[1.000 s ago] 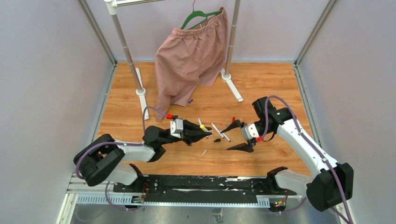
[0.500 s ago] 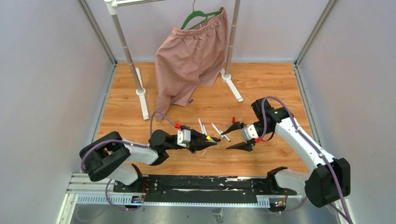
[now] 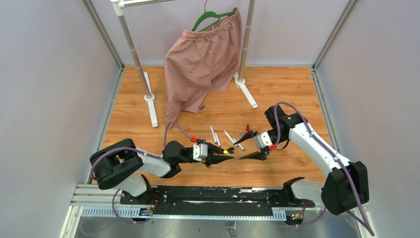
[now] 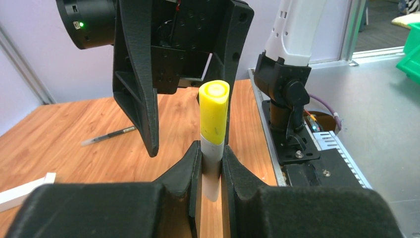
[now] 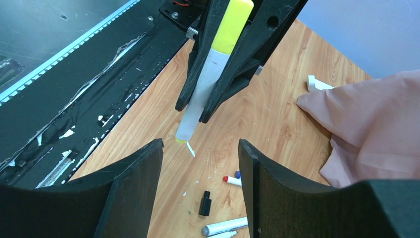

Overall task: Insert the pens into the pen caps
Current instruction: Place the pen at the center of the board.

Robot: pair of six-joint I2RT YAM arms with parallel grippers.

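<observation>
Pose: my left gripper [image 3: 225, 154] raised, level, pinching smooth white cylindrical pen [image 4: 212, 171], yellow cap [image 4: 214, 111] on; right gripper [image 3: 241, 149] facing it, agape, empty.

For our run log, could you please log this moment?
left gripper shut on yellow-capped pen | right gripper open, empty | other pens on table

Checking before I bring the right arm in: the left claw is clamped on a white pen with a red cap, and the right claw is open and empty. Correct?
Not quite. The cap is yellow, not red; the left wrist view shows it. The left claw is clamped on that white pen, and the right claw is open and empty.
</observation>
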